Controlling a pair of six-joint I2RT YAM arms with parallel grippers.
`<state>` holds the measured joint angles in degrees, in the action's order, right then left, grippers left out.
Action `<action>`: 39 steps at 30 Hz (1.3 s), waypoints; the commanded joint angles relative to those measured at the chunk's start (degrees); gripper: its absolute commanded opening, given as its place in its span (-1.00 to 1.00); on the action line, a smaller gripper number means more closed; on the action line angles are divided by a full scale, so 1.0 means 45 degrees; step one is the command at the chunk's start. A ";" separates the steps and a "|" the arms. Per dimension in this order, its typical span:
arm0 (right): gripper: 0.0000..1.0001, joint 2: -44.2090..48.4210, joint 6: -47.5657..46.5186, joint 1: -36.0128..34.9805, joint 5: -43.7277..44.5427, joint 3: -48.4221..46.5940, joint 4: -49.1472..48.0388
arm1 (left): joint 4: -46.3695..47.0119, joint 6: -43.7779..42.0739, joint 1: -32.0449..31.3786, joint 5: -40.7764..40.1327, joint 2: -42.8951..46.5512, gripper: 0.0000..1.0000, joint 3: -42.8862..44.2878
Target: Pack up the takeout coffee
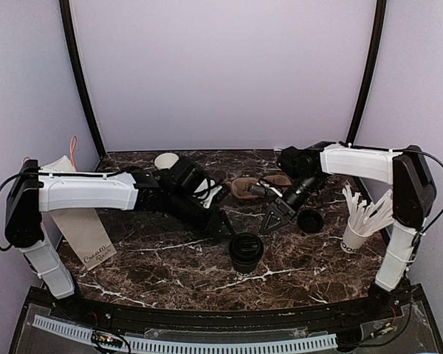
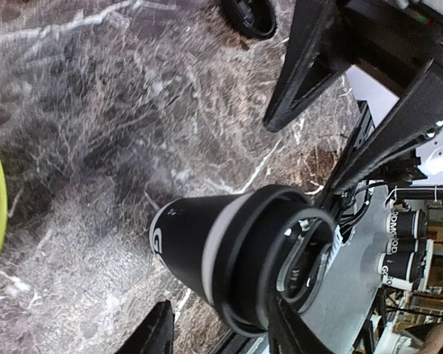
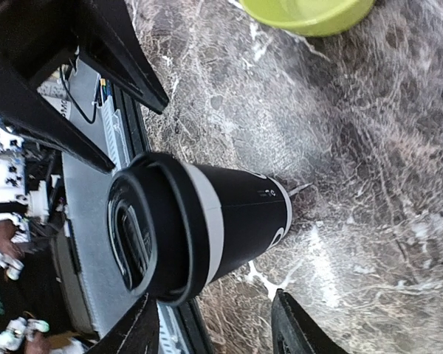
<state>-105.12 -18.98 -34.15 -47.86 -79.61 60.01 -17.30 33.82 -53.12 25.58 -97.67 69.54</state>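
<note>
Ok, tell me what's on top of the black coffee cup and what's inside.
A black plastic lid caps the cup. The lid covers the inside, so any contents are hidden.

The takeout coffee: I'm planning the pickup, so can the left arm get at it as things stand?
Probably yes. The takeout coffee stands upright just ahead of the left end effector, whose jaws are open, with nothing in between. The right end effector, close on its other side, might crowd it.
</note>
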 commanded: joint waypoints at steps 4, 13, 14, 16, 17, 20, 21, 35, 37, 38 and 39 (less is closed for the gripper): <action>0.11 0.1582 -0.0865 -0.0115 0.0307 0.0521 -0.0072 | -0.1563 -0.0889 -0.0047 -0.1172 0.1119 0.06 0.1028; 0.47 0.3219 0.0107 -0.0782 0.0859 0.3149 -0.2396 | -0.0503 -0.1700 0.0072 -0.0915 0.0085 0.10 0.1486; 0.49 0.3238 0.0269 -0.0874 0.1024 0.3291 -0.2620 | -0.0380 -0.1663 0.0083 -0.0927 -0.0058 0.11 0.1482; 0.50 0.3152 0.0547 -0.0977 0.1258 0.3428 -0.2941 | 0.0112 -0.1560 0.0096 -0.0903 -0.0267 0.09 0.1439; 0.49 0.3031 0.0639 -0.0984 0.1294 0.3399 -0.2978 | 0.0221 -0.1491 0.0111 -0.0872 -0.0336 0.08 0.1431; 0.46 0.2575 0.0662 -0.0985 0.1493 0.3035 -0.2776 | 0.0414 -0.1450 0.0143 -0.0962 -0.0688 0.01 0.1467; 0.44 0.2449 0.0663 -0.0985 0.1526 0.2901 -0.2706 | 0.0450 -0.1444 0.0154 -0.0974 -0.0713 0.00 0.1445; 0.28 0.0765 0.1110 -0.0238 0.2544 0.1411 -0.2580 | 0.0463 -0.1128 0.0182 -0.0646 -0.0086 -0.16 0.0554; 0.26 0.0527 0.1170 -0.0128 0.2620 0.1190 -0.2535 | 0.0465 -0.1037 0.0179 -0.0729 0.0117 -0.17 0.0352; 0.26 0.0435 0.1203 -0.0067 0.2687 0.1071 -0.2508 | 0.0446 -0.1015 0.0182 -0.0776 0.0178 -0.18 0.0301; 0.25 0.0355 0.1224 0.0011 0.2712 0.0937 -0.2487 | 0.0417 -0.0969 0.0169 -0.0879 0.0282 -0.18 0.0214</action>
<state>-101.45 -14.33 -35.22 -37.87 -73.06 49.06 -15.53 28.58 -52.60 21.89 -100.60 72.23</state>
